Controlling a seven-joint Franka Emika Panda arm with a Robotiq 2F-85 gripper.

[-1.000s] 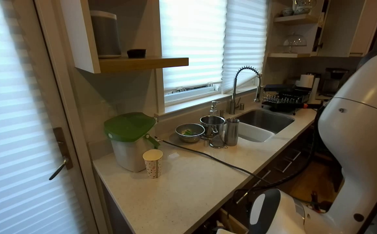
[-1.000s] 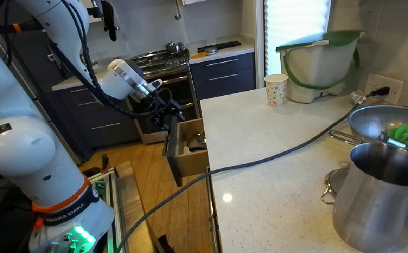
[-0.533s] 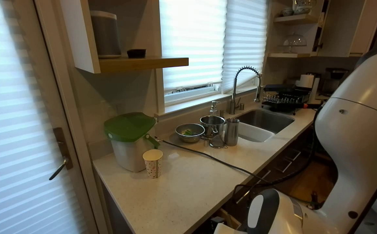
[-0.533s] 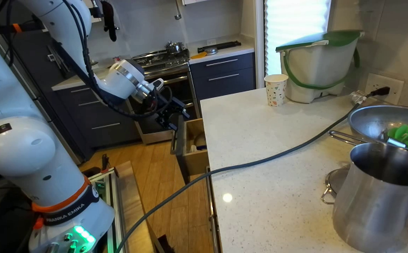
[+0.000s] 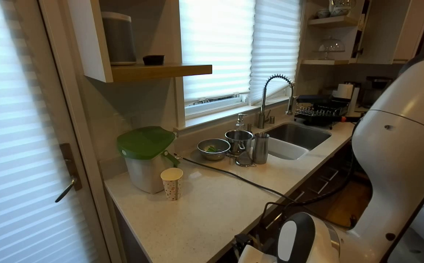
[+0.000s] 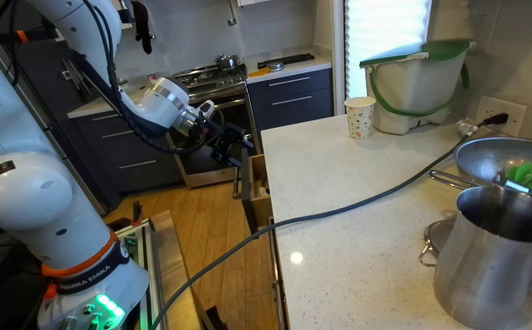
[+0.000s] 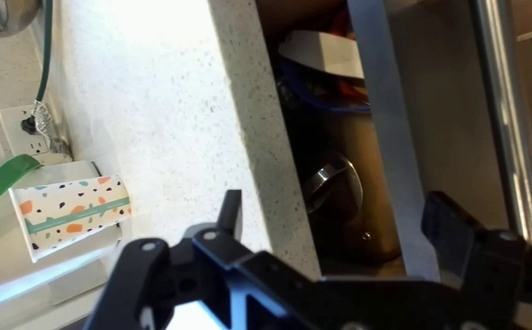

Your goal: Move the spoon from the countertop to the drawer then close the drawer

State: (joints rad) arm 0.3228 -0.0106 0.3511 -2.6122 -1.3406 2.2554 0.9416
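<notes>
The drawer (image 6: pixel 262 208) is partly open under the countertop (image 6: pixel 330 183), with its front panel standing out from the counter edge. In the wrist view its front edge (image 7: pixel 387 137) runs between my fingers. My gripper (image 7: pixel 335 199) is open and empty, one finger over the countertop side, the other on the outer side of the drawer front. In an exterior view the gripper (image 6: pixel 243 152) is at the top of the drawer front; contact cannot be told. A shiny curved metal utensil (image 7: pixel 355 178) lies in the drawer; I cannot tell if it is the spoon. No spoon shows on the countertop.
A spotted paper cup (image 6: pixel 359 119) stands by a green-lidded bin (image 6: pixel 412 91). A dark cable (image 6: pixel 339 211) crosses the countertop and hangs over its edge. A metal pitcher (image 6: pixel 481 266) and a bowl (image 5: pixel 214 155) stand farther along. The drawer's bar handle (image 7: pixel 507 114) sticks outward.
The gripper has moved toward the counter, and the drawer has slid inward with it, so less of it sticks out. The gripper stays open.
</notes>
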